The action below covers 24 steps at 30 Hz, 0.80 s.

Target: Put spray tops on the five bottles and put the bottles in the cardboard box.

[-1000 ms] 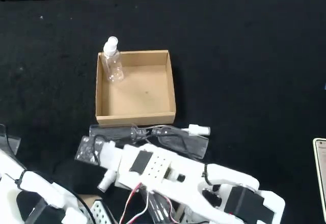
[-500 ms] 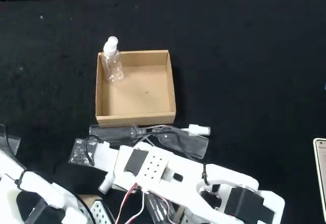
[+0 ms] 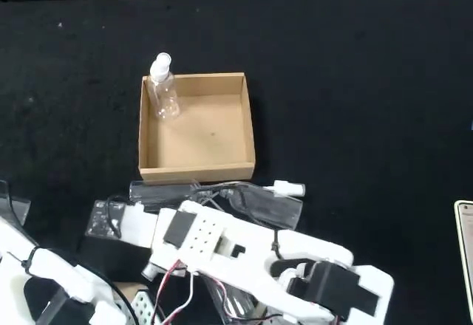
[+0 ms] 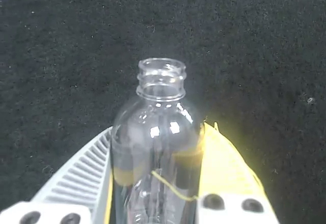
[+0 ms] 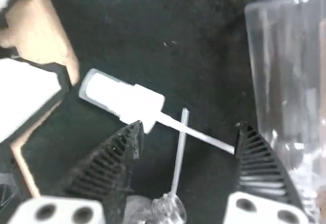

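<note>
My left fingers (image 4: 81, 178) are clamped on a clear plastic bottle (image 4: 159, 127) whose neck is bare. My right fingers (image 5: 109, 163) stand apart, gripping nothing. By my reckoning one of five is done: a single clear bottle with a white spray top (image 3: 163, 89) stands in the far left corner of the brown cardboard box (image 3: 196, 170). More clear bottles (image 3: 255, 203) lie on the black surface (image 3: 355, 103) just near of the box. A loose white spray top with its thin dip tube (image 5: 125, 99) lies just beyond my right fingertips, the tube reaching across the gap between them.
</note>
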Each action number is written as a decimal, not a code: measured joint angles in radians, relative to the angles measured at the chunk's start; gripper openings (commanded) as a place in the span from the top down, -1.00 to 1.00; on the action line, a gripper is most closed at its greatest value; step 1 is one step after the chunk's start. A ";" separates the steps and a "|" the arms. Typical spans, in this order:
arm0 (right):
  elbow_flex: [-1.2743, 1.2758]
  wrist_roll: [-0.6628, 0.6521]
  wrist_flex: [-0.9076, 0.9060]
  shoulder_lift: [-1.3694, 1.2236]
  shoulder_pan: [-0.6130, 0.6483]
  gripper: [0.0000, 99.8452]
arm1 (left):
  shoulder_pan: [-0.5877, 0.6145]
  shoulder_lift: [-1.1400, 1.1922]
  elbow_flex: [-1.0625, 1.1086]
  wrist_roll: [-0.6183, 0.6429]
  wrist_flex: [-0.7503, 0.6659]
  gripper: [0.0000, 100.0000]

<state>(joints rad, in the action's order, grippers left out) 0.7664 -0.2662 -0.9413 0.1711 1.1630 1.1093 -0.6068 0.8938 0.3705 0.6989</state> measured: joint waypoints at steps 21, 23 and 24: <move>-0.005 -0.164 0.018 -0.023 0.071 0.46 | 0.005 0.000 0.000 0.000 0.000 0.94; -0.015 -0.117 0.032 -0.066 0.071 0.46 | 0.005 0.000 0.000 0.000 0.000 0.94; -0.025 -0.095 0.035 -0.098 0.071 0.46 | 0.005 0.000 0.000 0.000 0.000 0.94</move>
<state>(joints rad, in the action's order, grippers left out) 0.7419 -0.3613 -0.9060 0.0729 1.2336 1.1139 -0.6068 0.8938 0.3705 0.6989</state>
